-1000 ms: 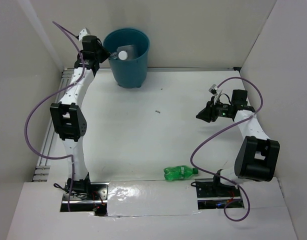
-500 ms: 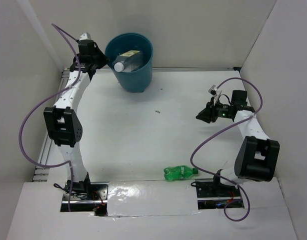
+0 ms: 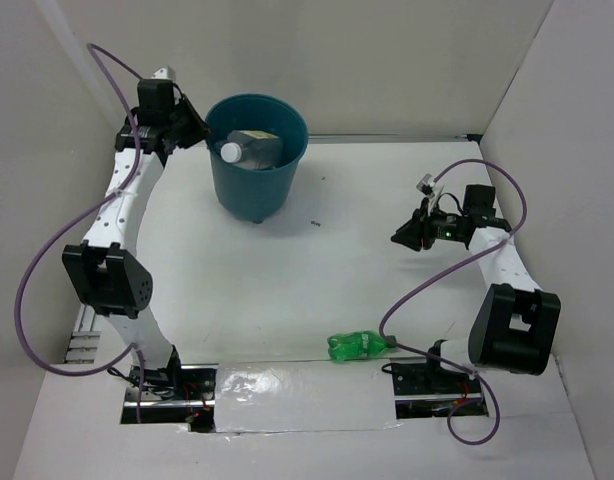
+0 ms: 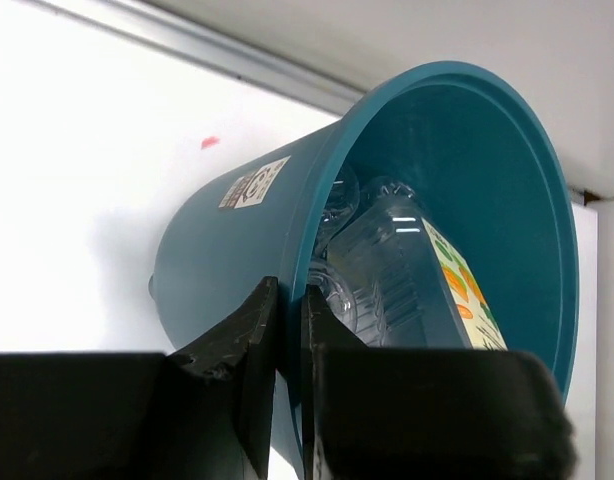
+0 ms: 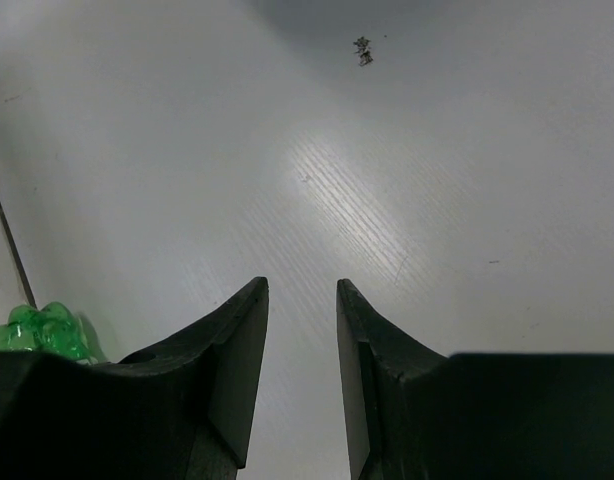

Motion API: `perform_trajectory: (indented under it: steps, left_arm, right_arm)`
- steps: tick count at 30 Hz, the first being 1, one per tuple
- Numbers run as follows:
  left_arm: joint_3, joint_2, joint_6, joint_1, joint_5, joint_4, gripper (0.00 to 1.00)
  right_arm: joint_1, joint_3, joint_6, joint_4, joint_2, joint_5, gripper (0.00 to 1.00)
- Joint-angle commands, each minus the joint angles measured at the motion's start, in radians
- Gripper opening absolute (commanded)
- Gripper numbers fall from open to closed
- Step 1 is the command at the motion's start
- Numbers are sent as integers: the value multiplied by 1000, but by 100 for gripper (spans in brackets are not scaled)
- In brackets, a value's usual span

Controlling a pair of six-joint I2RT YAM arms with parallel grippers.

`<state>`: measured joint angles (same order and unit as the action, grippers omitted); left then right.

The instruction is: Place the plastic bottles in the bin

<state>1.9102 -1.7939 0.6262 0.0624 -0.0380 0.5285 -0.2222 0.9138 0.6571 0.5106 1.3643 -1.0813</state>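
Only the left wrist view shows the left tool (image 4: 289, 298) clenched on the rim of the teal-blue round plastic bin (image 4: 232, 255), one finger inside and one outside. It also shows the orange-and-yellow-labelled clear bottle (image 4: 455, 292) among other clear bottles in the bin, whose number I cannot tell. From above, one white-capped clear bottle (image 3: 234, 151) shows at the top of the bin. One bright green plastic bottle (image 3: 359, 346) lies on the white desk (image 3: 287, 270) near the front edge. The right tool (image 5: 302, 292) hangs released, with bare desk between its fingers.
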Motion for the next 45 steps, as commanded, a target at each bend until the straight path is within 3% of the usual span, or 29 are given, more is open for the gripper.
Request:
perform_trajectory:
  steps: [1, 5, 7, 8, 11, 14, 15, 16, 21, 25, 29, 30, 32, 33, 34, 35, 38, 45]
  left_arm:
    - [-51, 151, 10, -3, -114, -18, 0]
    - [-310, 304, 23, -3, -163, -88, 0]
    - [-427, 379, 23, 7, -183, -101, 0]
    - [-454, 398, 23, 7, -194, -113, 0]
    - [-531, 453, 23, 16, -203, -113, 0]
    - [-560, 465, 23, 16, -203, -113, 2]
    - [-560, 478, 23, 16, -203, -104, 6]
    - [-571, 478, 23, 16, -203, -104, 17]
    - [-580, 498, 23, 16, -194, -104, 55]
    - [-600, 518, 23, 16, -194, -104, 66]
    - [-611, 538, 13, 16, -194, -104, 75]
    - [-611, 566, 13, 16, -182, -104, 83]
    - [-602, 591, -12, 16, -169, -90, 83]
    - [-602, 603, -22, 16, -154, -72, 92]
    - [-588, 629, -31, 16, -131, -58, 92]
    - [-588, 643, -49, 16, -119, -42, 100]
    - [-577, 718, -62, 16, -36, 13, 100]
    - [-756, 977, 16, 25, 133, 8, 100]
  right_arm:
    - [3, -6, 48, 38, -44, -31, 41]
    - [3, 13, 152, 121, -44, -52, 45]
    - [14, 46, 269, 284, 1, -66, 54]
    - [27, 68, 426, 357, 21, -75, 57]
    - [78, 144, 696, 602, 97, -40, 64]
    - [150, 177, 749, 655, 119, 12, 86]
    - [168, 177, 750, 655, 98, 23, 99]
    - [203, 157, 750, 639, 79, 33, 100]
    - [312, 60, 676, 508, -94, 118, 100]
    - [434, 36, 610, 499, -131, 153, 100]
    - [544, 14, 523, 464, -168, 231, 88]
    - [570, 14, 509, 454, -189, 253, 88]
    - [639, -15, 500, 454, -199, 308, 88]
    - [652, -15, 500, 466, -208, 317, 88]
    - [664, -24, 500, 483, -208, 326, 89]
    - [678, -24, 500, 493, -208, 340, 89]
    - [753, -52, 500, 519, -208, 371, 89]
    - [914, -127, 412, 456, -208, 417, 89]
